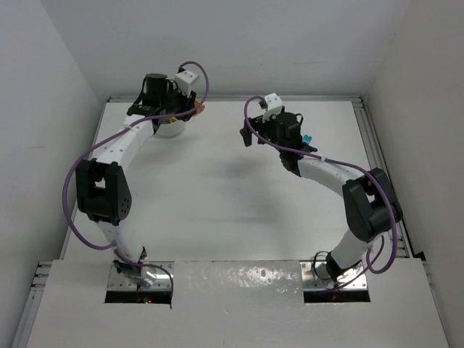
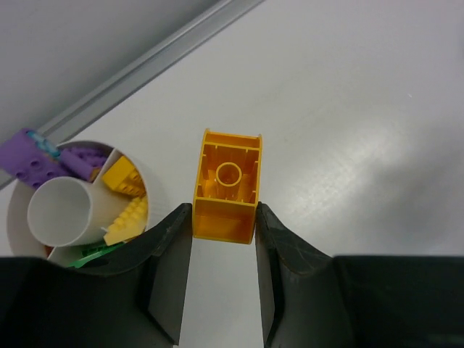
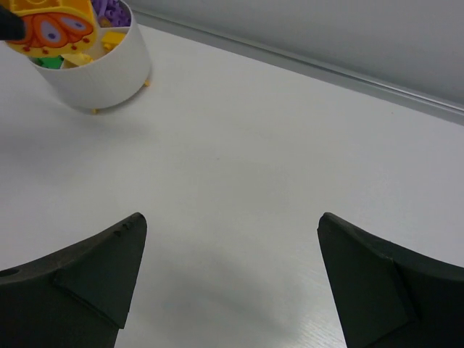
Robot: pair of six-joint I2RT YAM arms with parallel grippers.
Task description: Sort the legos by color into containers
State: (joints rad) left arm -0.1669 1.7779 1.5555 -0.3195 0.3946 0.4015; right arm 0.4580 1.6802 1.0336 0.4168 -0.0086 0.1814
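The left gripper (image 2: pixel 223 217) pinches orange lego (image 2: pixel 225 185) beside bowl (image 2: pixel 158 210)

Bowl (image 2: pixel 156 209) at the bench's (image 1: pixel 232 196) far left corner, bricks (image 2: pixel 123 177) in its compartments, held brick (image 2: pixel 226 192) in the left pincer (image 2: pixel 223 235) just right of the bowl, lone brick (image 1: pixel 308 139) well right, beside the right arm (image 1: pixel 322 172)

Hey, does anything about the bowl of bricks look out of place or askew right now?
Yes. A purple plastic brick lies tilted across the rim of the round white divided bowl, jutting outside rather than lying down in a section. A small teal piece shows against its top edge, among the purple ones.
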